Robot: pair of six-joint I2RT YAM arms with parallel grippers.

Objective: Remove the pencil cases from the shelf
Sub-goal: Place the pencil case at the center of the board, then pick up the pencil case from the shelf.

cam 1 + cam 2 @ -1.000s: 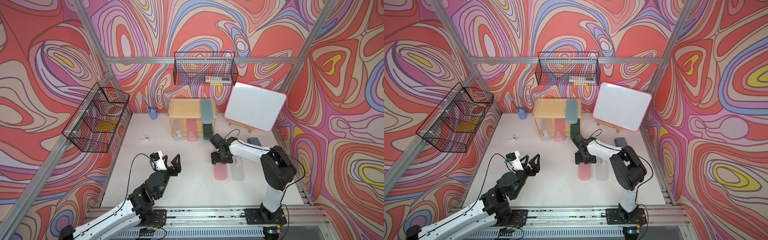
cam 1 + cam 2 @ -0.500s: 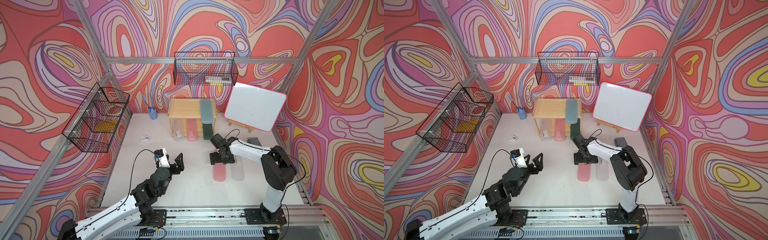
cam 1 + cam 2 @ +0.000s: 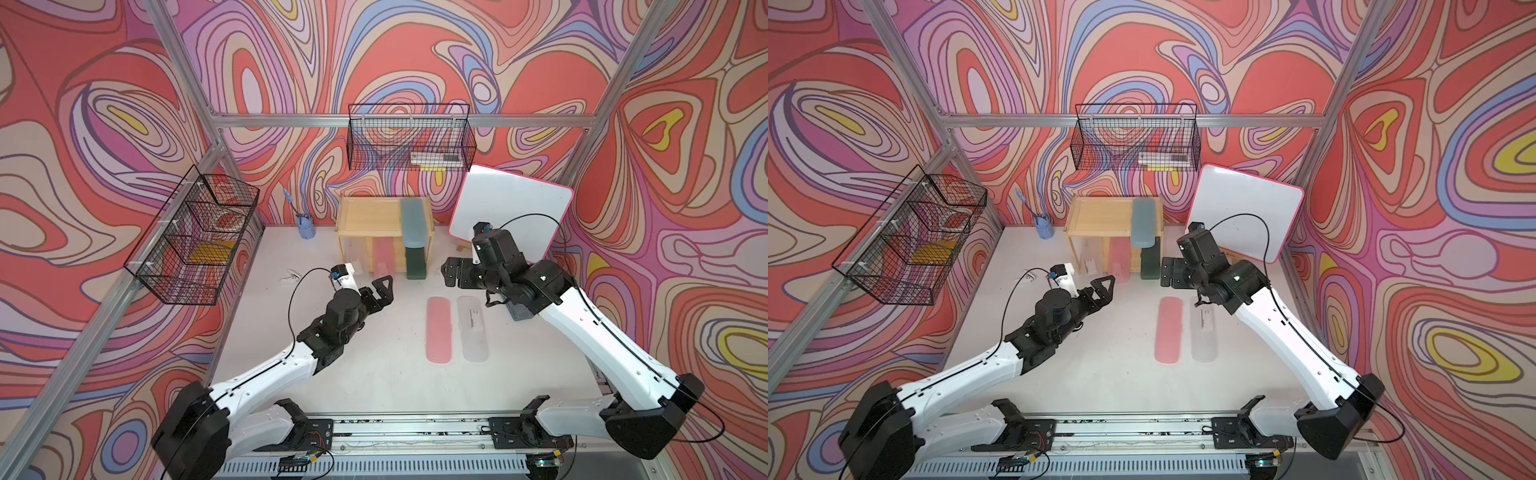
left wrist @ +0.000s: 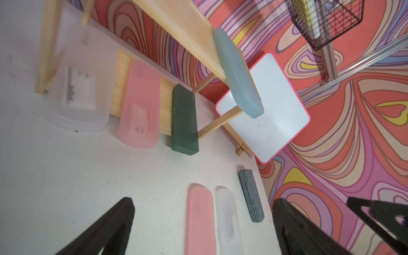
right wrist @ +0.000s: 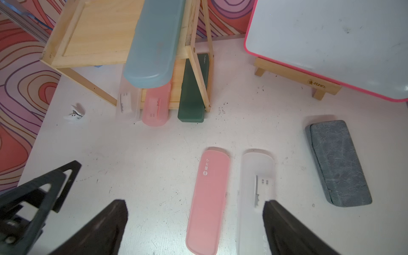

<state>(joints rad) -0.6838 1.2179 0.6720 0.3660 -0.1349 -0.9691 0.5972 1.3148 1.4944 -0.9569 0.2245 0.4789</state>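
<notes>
Left hand (image 3: 380, 289): fingers wide apart, nothing between them, up off the table (image 3: 374, 386). Tips aim at the front of the shelf (image 3: 365, 216), near it, no contact. Right hand (image 3: 449, 272): fingers also spread wide, empty, turned sideways toward the left hand, tips near the shelf's front corner.

Four pencil cases are on the shelf. Teal case (image 3: 412, 222) lies flat on the top tray, its near end overhanging the front rim. It is beyond both hands and closer to the right one. The lower tray has three, all poking out the front toward the hands:
- The whitish shelf case (image 3: 355, 254) is off to the left hand's left side.
- The pink shelf case (image 3: 382, 255) is straight ahead of the left hand's tips, near.
- The dark green case (image 3: 415, 262) is just beside the right hand's tips, with a gap.

Two cases are off the shelf, flat on the table, side by side, parallel, not touching: table pink case (image 3: 439, 329) and table whitish case (image 3: 472, 328). Both lie below the right hand, toward its arm's base. The pink one is on the left hand's side.

Grey fuzzy block (image 5: 337, 163) is on the table past the table whitish case, on the right hand's outer side. In the top left view the right arm partly hides it, in the top right view fully. Whiteboard (image 3: 511, 216) on a wooden easel stands behind the right hand.
</notes>
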